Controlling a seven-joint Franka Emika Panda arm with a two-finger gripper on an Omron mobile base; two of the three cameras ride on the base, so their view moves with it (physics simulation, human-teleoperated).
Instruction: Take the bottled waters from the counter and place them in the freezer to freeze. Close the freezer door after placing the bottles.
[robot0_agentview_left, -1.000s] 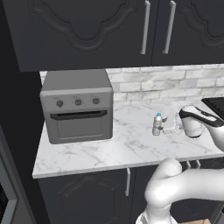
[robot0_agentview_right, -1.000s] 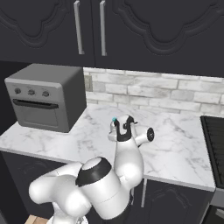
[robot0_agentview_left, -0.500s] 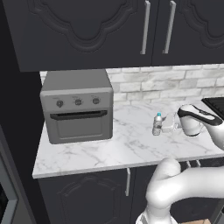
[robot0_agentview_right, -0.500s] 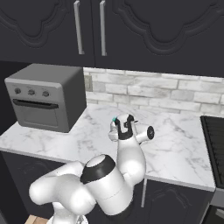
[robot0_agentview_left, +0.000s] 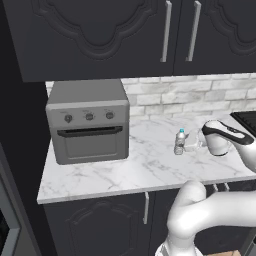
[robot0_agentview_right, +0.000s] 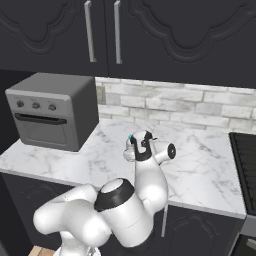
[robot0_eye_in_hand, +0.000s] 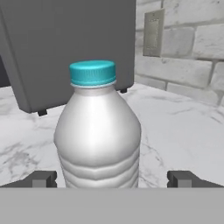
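We see one bottled water (robot0_eye_in_hand: 97, 127) standing upright on the white marble tabletop (robot0_agentview_left: 135, 167), and we take the grey toaster oven (robot0_agentview_left: 89, 125) as our landmark. In the left base view the bottle (robot0_agentview_left: 180, 142) stands to the right of the toaster oven, apart from it, a little nearer the front edge of the tabletop than the brick backsplash. Its teal-blue cap (robot0_eye_in_hand: 92, 72) is on, and its ribbed white-grey body narrows toward the neck.

Our gripper (robot0_eye_in_hand: 112, 179) is level with the lower part of the bottle, on the side away from the toaster oven. In the hand view the two dark fingertips (robot0_eye_in_hand: 41, 178) stand one on each side of the bottle, clear of its walls, so the jaws are spread wide and hold nothing. Behind the bottle in that view the flat grey side of the toaster oven rises, with its small dark feet on the marble, and a wall outlet plate (robot0_eye_in_hand: 153, 33) sits on the backsplash to the right of the toaster oven.

In the right base view the white arm hides most of the bottle; its cap (robot0_agentview_right: 131, 136) peeks out to the right of the toaster oven (robot0_agentview_right: 50, 110). Dark upper cabinets (robot0_agentview_left: 150, 35) with slim silver handles hang above the toaster oven. At the far right, well away from the toaster oven, a dark stovetop (robot0_agentview_right: 245, 150) borders the tabletop.
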